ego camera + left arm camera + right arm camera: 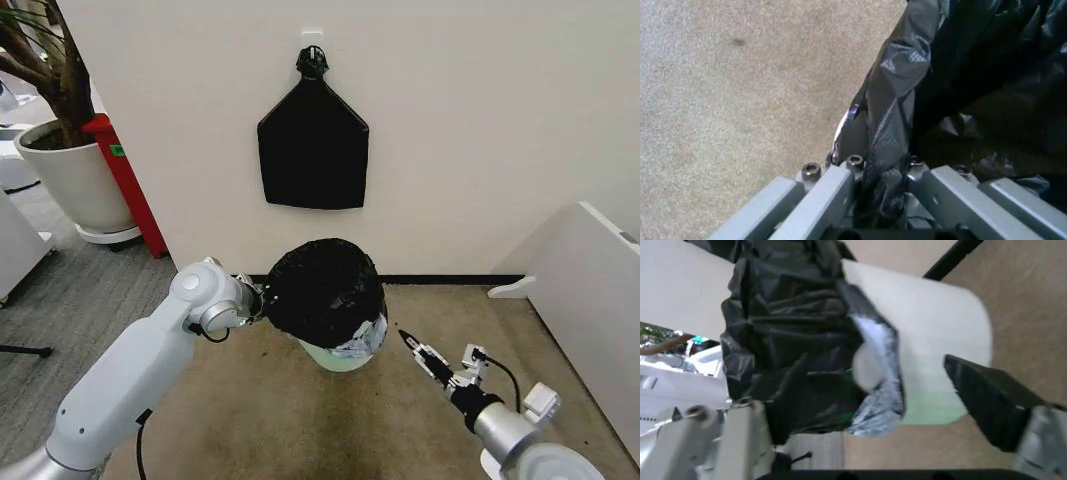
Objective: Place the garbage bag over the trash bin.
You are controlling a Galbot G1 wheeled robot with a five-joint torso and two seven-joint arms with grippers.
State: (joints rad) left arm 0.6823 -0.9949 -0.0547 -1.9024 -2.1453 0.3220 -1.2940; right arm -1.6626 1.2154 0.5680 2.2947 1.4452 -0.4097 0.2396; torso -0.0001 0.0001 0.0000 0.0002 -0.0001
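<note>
Head view has my left arm bent in from the lower left, its left gripper (pixel 262 297) pressed against the near-left edge of the garbage bag (pixel 322 290), which is draped over the mouth of the trash bin (pixel 345 355). From the left wrist camera, my fingers (pixel 830 192) are pinching a twisted fold of the black plastic between them. My right gripper (pixel 407 343) reaches in from the lower right, just beside the bin's right side and apart from it, its fingers wide open on nothing. The bin stands on brown carpet (pixel 300 420) in front of a pale wall (pixel 470 130), where a flat black bundle (pixel 313 150) hangs. A white plant pot (pixel 75 180) and a red container (pixel 128 180) stand at the far left.
</note>
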